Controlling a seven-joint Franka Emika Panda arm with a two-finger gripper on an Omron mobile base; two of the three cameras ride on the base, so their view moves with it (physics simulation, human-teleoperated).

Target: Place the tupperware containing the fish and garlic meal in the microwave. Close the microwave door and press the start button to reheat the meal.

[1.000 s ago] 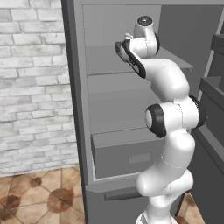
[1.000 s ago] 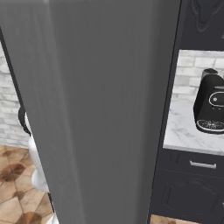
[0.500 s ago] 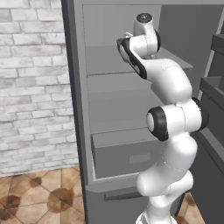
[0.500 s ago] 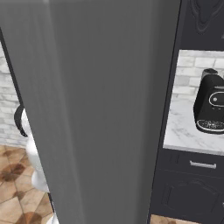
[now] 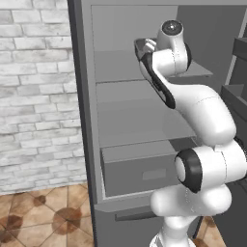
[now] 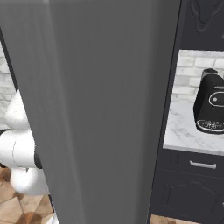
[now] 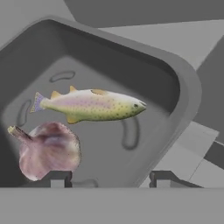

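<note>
Flat, even rendered light with no glare and only soft shading. The tupperware (image 7: 183, 87) is darker in its deep corners. A blurred grey panel (image 6: 100, 109) looms out of focus in the right base view. Edges look coarse and pixelated throughout.

arm (image 5: 193, 103) sunk lower, wrist swung up — elbow joint lowered, hand pushed deeper toward shelf (image 5: 120, 62)
</note>
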